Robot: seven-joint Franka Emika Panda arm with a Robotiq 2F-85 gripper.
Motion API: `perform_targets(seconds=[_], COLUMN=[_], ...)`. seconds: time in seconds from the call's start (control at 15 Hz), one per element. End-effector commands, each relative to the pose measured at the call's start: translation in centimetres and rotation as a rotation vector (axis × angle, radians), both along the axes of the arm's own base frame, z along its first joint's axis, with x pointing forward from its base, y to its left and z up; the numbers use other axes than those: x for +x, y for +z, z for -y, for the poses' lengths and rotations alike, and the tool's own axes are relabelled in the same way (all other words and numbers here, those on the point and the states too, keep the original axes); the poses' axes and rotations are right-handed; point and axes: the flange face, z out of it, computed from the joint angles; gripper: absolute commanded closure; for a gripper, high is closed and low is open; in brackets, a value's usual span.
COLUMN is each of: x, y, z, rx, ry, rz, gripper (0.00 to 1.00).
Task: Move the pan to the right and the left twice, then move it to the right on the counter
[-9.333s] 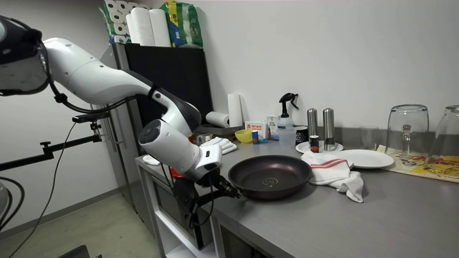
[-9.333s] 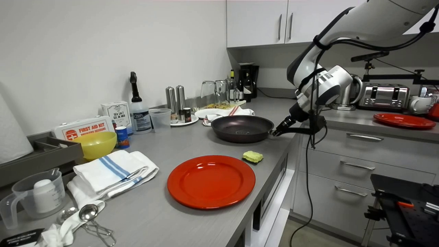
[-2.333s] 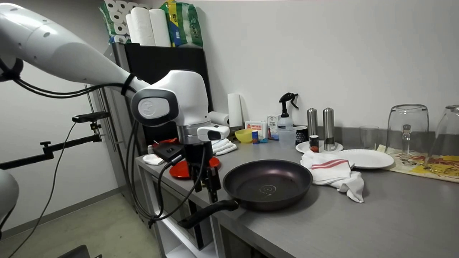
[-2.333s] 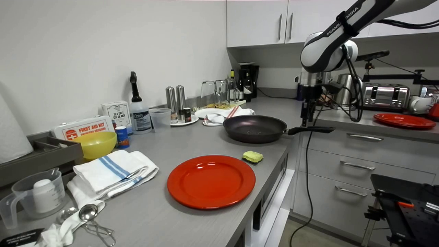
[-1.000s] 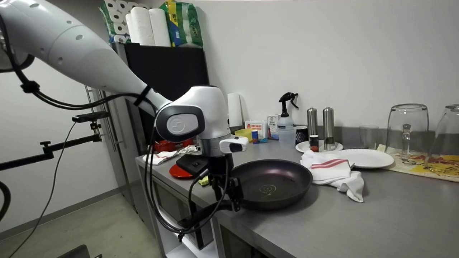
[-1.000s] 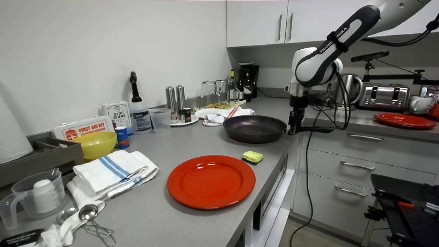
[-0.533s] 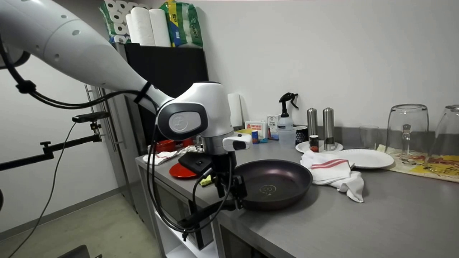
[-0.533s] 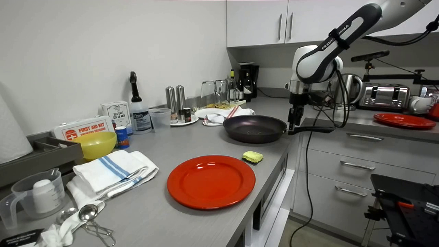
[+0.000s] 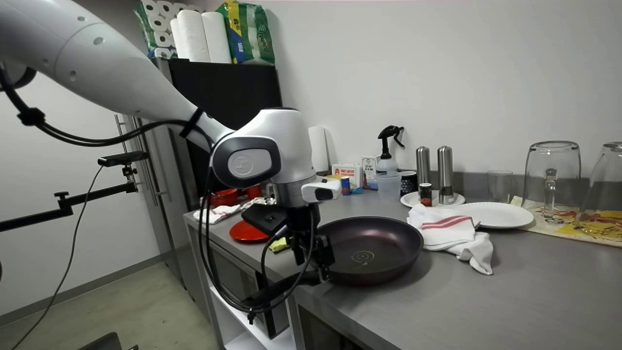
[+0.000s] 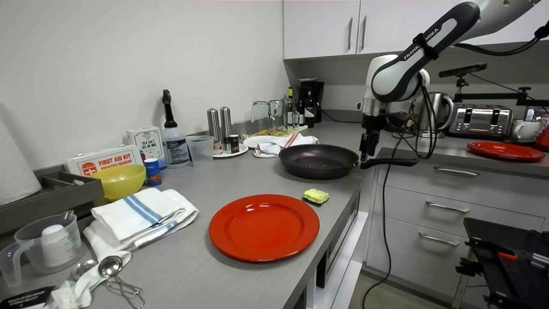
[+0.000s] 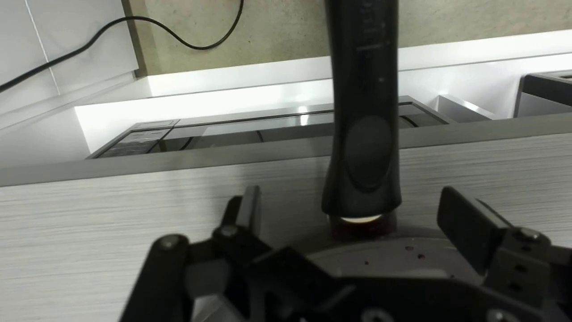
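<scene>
As I read the counter [image 10: 180, 262] left to right in an exterior view, I log a yellow bowl [image 10: 120, 182], a blue-striped towel [image 10: 141, 212], a red plate [image 10: 264, 227] and a yellow sponge [image 10: 316, 195] near its rim. Black pan [image 10: 318, 161] level by the front edge, handle [image 10: 381, 162] jutting past it. Then my gripper [image 11: 356, 210], pointing down; wrist view: fingers [image 11: 467, 228] spread either side of the handle's base, a gap at each.
</scene>
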Motion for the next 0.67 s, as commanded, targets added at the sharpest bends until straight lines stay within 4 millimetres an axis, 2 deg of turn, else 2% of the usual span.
perform_targets(seconds=[0.0,0.6], x=[-0.6,-2.1], y=[0.9,1.7], z=[-0.4,-0.6], rx=[0.011,0.055], ry=[0.017,0.060], rz=[-0.017,-0.082], gripper=[0.00,0.00])
